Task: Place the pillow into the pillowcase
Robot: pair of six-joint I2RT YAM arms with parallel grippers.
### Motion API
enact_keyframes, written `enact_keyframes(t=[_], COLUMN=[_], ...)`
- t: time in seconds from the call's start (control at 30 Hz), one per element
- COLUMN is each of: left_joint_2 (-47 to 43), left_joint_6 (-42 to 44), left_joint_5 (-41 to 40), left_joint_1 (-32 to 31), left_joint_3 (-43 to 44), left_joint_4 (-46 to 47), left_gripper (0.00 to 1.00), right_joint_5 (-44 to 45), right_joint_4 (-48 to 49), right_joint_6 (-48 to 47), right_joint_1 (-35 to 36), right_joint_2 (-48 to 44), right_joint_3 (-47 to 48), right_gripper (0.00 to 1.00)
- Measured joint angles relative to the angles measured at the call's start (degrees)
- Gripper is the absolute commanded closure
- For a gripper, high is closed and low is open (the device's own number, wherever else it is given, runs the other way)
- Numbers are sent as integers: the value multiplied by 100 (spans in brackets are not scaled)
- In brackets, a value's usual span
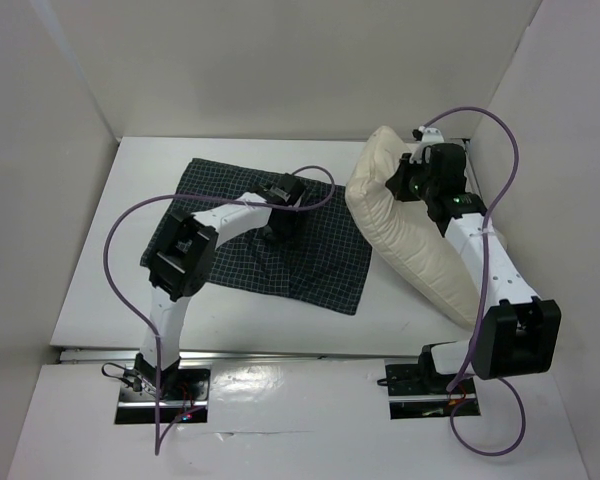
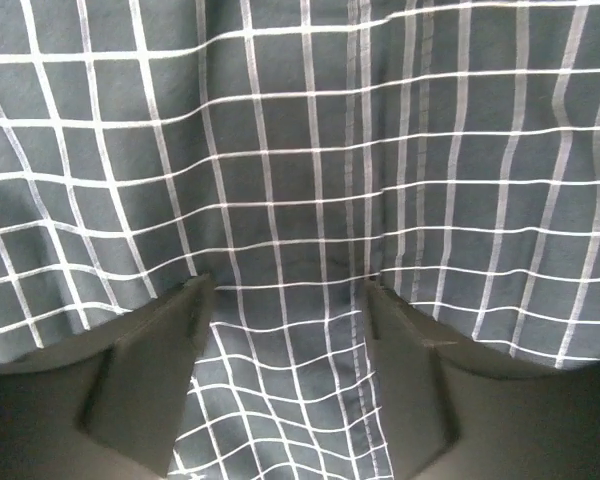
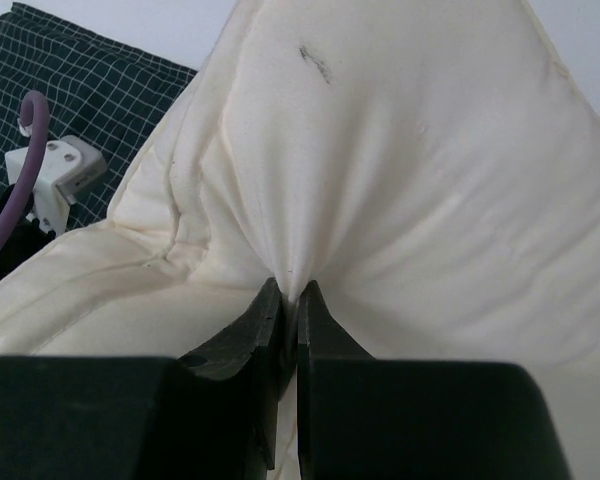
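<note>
Meanwhile, the pillow [image 3: 400, 180] is pinched by the right fingers [image 3: 248, 340], and the left fingers [image 2: 150, 370] are held open over the pillowcase [image 2: 300, 150].

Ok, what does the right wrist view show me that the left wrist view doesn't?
Right wrist only: the pillow, with a fold of its fabric pinched in the shut right jaws and wrinkles fanning up from the pinch. There is a small dark mark higher up and a purple cable at the left edge.
Left wrist only: the left jaws standing apart, close over rumpled cloth, with nothing visibly held.
Shared: the pillowcase. It fills the left wrist view but shows only as a corner in the right wrist view.
</note>
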Motion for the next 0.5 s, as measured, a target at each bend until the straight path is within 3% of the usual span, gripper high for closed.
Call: enact_keyframes(t=[0.2,0.37,0.5], left_joint_2=[59,199,199], left_joint_6=[-96,-186,-197], left_joint_5=[-518,-903,-1104], left_joint_1=[-63,-142,-168], left_joint_3=[127,358,435], left_joint_4=[-208,-302,-389], left_gripper=[53,100,100], right_joint_5=[-55,-96,-201], right_joint_4=[-2,-4,-7], right_joint_6=[-2,-2,-13], right_joint_1=[0,0,-24], right_joint_2=[0,0,-2], right_joint_3=[-46,-46,-55], right_gripper=[100,100,100])
